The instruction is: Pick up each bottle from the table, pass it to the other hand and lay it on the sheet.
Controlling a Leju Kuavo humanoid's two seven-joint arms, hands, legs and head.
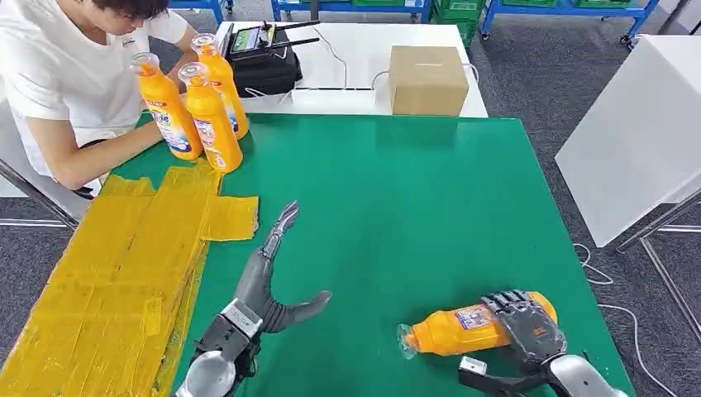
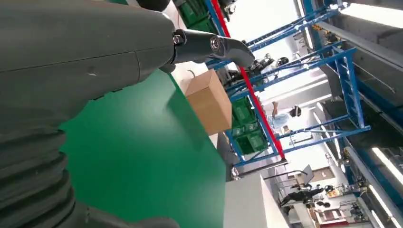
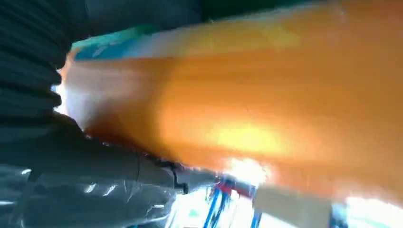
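Green table (image 1: 397,190), flat. Carries yellow sheet (image 1: 116,273) outboard of left fingers (image 1: 281,227), three upright bottles (image 1: 202,103) beyond. Lying bottle (image 1: 450,329) under right fingers (image 1: 517,306).

Four orange bottles: three upright (image 1: 165,107) (image 1: 212,116) (image 1: 221,78), one lying down (image 1: 463,328). One cardboard box (image 1: 427,78). One yellow sheet (image 1: 124,265). One person (image 1: 74,74) at the table.

Bright, even overhead light in the head view; right wrist view heavily blurred.
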